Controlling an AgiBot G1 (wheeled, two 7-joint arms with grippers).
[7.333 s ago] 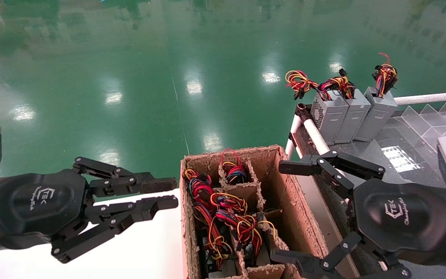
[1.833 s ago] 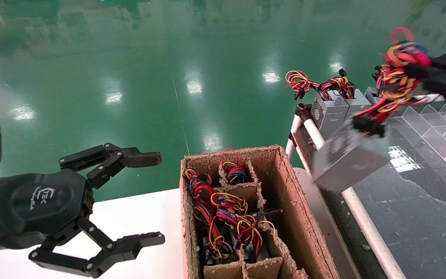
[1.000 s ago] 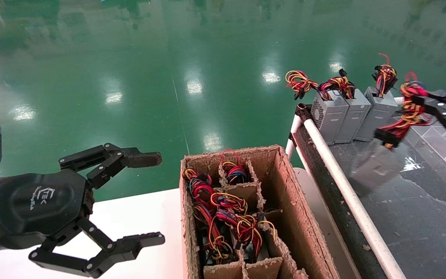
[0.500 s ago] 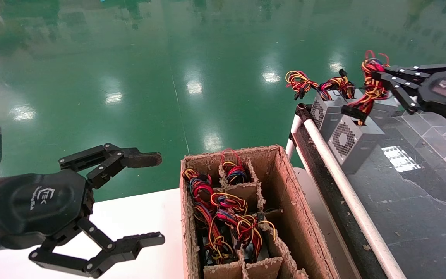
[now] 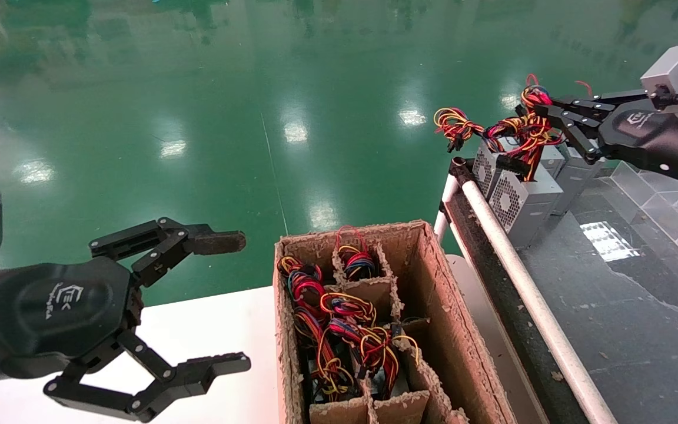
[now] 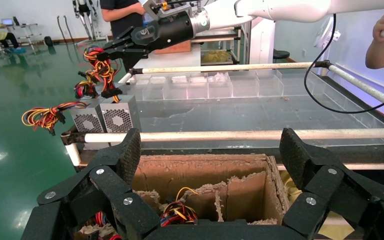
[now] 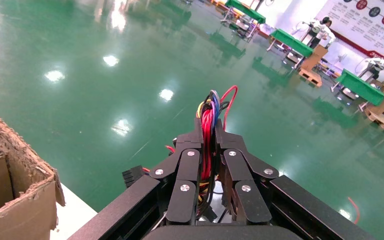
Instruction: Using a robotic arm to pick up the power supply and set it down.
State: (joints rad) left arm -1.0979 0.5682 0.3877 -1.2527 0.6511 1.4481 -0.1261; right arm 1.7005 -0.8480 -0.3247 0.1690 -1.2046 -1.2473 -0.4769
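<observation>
Power supply (image 5: 525, 197) rests at the bench (image 5: 621, 306) far-left corner against the grey row, its wire bundle (image 5: 532, 126) clenched by the right gripper (image 5: 542, 109); release once seated; left gripper (image 5: 221, 303) idles agape.

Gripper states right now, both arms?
Left gripper: open, empty, beside the brown cardboard box.
Right gripper: shut on the red-yellow-black wire bundle of the small grey metal power supply.

Right gripper (image 5: 542, 109) clamped on wire bundle (image 5: 528, 131) of power supply (image 5: 522, 198), resting on dark bench (image 5: 621, 306) beside white rail (image 5: 527, 294). Left gripper (image 5: 230, 303) spread wide beside cardboard box (image 5: 433, 294).
</observation>
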